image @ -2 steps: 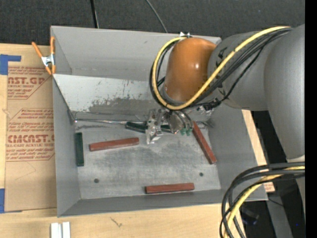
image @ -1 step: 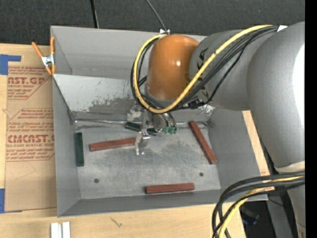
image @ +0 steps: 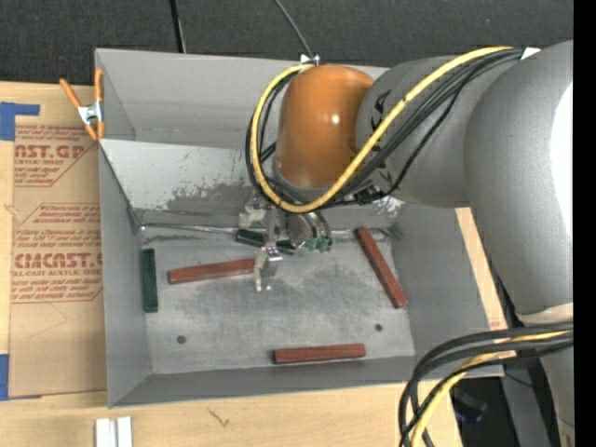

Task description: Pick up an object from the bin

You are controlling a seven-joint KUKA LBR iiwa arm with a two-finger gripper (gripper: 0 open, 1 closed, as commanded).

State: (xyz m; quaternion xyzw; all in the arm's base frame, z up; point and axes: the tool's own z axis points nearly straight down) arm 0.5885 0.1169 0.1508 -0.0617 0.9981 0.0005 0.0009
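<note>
The claw (image: 268,266) hangs at the 3 o'clock end of a red-brown bar (image: 209,272) lying toward 9 o'clock on the bin (image: 168,91) floor; whether it is clenched I cannot tell.

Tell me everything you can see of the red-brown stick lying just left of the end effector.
The red-brown stick is a long, thin, straight bar, matte, perhaps wood or plastic, and looks whole. It lies flat on the bin floor, left of centre, running almost left to right. Its right end reaches the end effector; whether they touch I cannot tell. The dark green bar lies apart, off its left end.
</note>
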